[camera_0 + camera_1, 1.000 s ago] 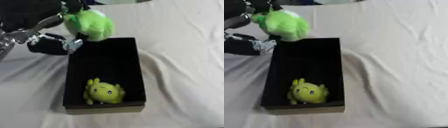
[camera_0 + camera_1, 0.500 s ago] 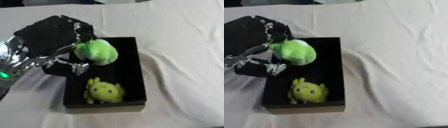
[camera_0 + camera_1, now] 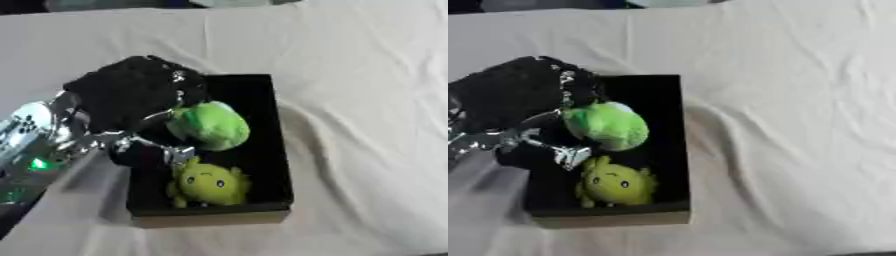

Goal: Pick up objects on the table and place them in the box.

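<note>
Round bright-green plush toy, fuzzy

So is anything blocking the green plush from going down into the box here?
Nothing visible does. The left hand holds the green plush over the middle of the black box. The yellow-green toy lies at the near end, just past the plush, and the far end looks free.

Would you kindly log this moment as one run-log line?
left hand: holds green plush over black box | yellow-green plush: inside box | right hand: not in view
</note>
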